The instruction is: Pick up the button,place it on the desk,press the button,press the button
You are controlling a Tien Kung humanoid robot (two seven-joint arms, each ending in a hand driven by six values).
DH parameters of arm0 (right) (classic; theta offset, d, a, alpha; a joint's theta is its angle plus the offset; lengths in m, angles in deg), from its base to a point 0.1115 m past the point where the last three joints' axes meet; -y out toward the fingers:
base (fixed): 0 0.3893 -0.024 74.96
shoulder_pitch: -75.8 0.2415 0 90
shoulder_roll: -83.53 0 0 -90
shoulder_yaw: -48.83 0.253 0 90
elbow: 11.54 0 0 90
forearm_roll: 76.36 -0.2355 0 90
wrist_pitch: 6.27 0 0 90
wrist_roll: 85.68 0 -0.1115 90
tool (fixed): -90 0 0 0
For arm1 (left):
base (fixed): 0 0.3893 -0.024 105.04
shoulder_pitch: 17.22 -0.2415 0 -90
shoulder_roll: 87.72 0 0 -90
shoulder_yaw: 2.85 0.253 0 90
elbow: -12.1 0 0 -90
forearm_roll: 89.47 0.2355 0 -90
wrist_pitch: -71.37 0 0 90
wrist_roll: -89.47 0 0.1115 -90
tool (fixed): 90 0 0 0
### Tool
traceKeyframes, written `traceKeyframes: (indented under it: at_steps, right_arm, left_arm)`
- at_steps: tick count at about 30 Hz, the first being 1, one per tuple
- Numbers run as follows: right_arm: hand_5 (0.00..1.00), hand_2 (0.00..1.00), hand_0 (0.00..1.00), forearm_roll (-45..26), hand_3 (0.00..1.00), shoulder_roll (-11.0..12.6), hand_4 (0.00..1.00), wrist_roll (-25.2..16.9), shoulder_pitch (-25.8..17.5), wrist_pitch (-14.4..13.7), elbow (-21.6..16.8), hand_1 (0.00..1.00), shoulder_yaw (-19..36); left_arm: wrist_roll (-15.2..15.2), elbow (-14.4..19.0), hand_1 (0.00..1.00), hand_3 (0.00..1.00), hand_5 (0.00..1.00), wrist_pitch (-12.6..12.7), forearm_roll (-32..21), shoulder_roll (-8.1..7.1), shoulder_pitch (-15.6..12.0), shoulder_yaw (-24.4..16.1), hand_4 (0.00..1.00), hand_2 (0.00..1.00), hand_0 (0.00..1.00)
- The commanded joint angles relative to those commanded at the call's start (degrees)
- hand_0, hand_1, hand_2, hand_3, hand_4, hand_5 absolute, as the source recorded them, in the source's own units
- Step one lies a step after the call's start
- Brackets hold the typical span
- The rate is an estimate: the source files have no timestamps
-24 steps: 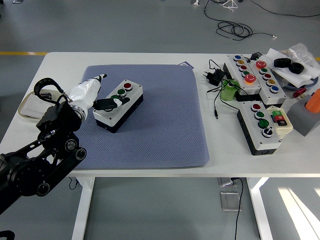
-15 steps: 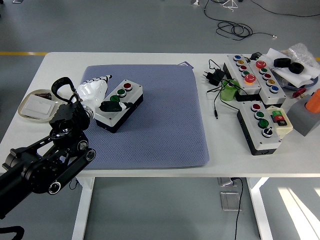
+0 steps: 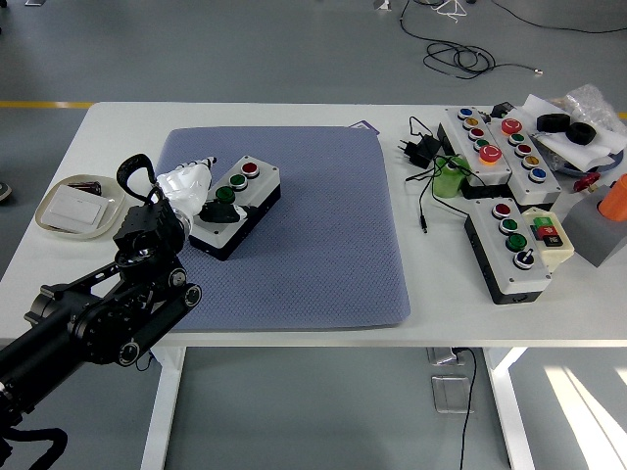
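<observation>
The button box (image 3: 247,201), white on top with a black base, lies slantwise on the left half of the blue-grey mat (image 3: 323,255). Along its top run a red button (image 3: 250,168), two green buttons (image 3: 235,180) and a dark knob at the near end. My left hand (image 3: 188,186), wrapped in white, is against the box's left side. Its fingers (image 3: 201,161) stretch out flat toward the far side, and its black thumb tip (image 3: 217,210) rests on the near end of the box top. The hand encloses nothing. My black left arm (image 3: 108,308) rises from the lower left corner.
A beige dish (image 3: 49,217) holding a white card sits left of my arm. Right of the mat are several other button boxes (image 3: 509,250), a black power adapter (image 3: 421,149) with its cable, a green object (image 3: 450,179), a grey block and an orange item at the right edge.
My left arm has swung right and forward, uncovering the beige dish. The hand has shifted slightly along the box's left side, with its thumb still on the box top. The box stayed where it was.
</observation>
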Motion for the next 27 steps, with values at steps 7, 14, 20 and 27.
traceKeyframes:
  at_steps: [7, 14, 20, 27]
  right_arm:
    - [0.479, 0.817, 0.787, 0.11, 0.751, 0.07, 0.412, 0.04, -0.06, -0.02, 0.0, 0.797, -0.09]
    - [0.479, 0.817, 0.787, 0.5, 0.751, 0.13, 0.412, 0.13, -0.37, -0.02, 0.0, 0.797, -0.18]
    - [0.479, 0.817, 0.787, 0.52, 0.751, 0.15, 0.412, 0.14, -0.52, 0.01, 0.0, 0.797, -0.26]
    - [0.479, 0.817, 0.787, 0.64, 0.751, 0.14, 0.412, 0.15, -0.5, -0.01, 0.0, 0.797, -0.13]
  left_arm:
    - [0.0, -3.14, 0.929, 0.998, 0.625, -0.31, 1.02, 1.82, 1.09, 1.55, 0.998, 0.998, 0.753]
    - [0.0, -6.18, 0.883, 0.998, 0.558, -0.96, 3.36, 3.42, 2.14, 2.75, 0.998, 0.964, 0.713]
    - [0.0, -7.75, 0.712, 0.998, 0.39, -0.79, 5.86, 3.81, 2.6, 3.6, 0.951, 0.805, 0.546]
    - [0.0, -8.54, 0.499, 0.87, 0.072, -1.22, 8.1, 3.81, 2.99, 4.34, 0.816, 0.561, 0.481]
